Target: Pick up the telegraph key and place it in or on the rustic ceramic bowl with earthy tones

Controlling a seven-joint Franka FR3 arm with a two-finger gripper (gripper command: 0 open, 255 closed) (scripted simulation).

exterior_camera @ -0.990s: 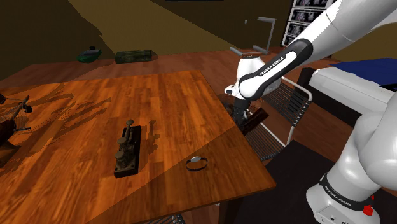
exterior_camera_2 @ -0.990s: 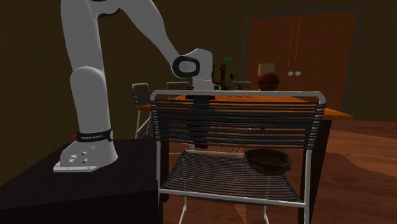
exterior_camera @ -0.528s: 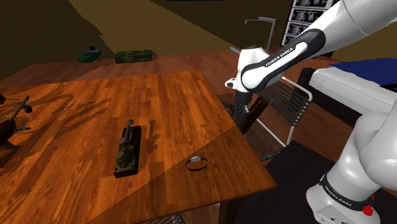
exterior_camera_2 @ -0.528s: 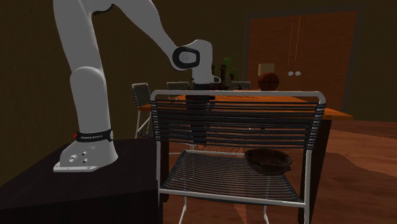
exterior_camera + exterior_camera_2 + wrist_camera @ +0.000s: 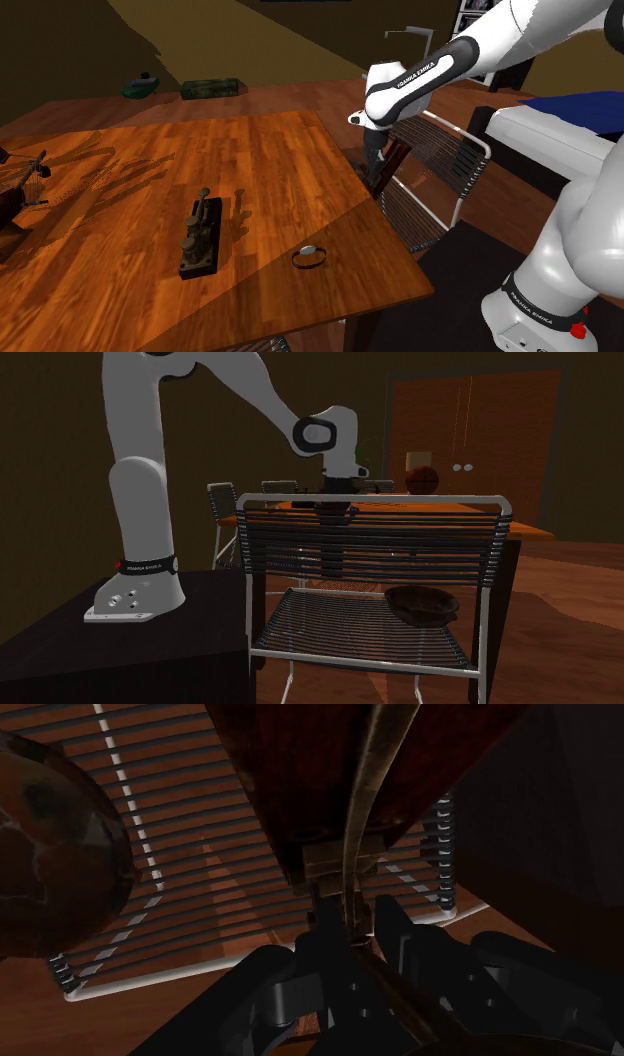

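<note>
The red-brown wooden telegraph key with brass lever (image 5: 300,774) is clasped by the black tool (image 5: 347,914); in the second exterior view, the dark brown bowl (image 5: 422,604) is seen at its four o'clock.

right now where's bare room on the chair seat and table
Chair seat: bare from the bowl to the second exterior view's left rail; crowded at the bowl's corner. Table: bare from the dark lever device to its far edge.
</note>
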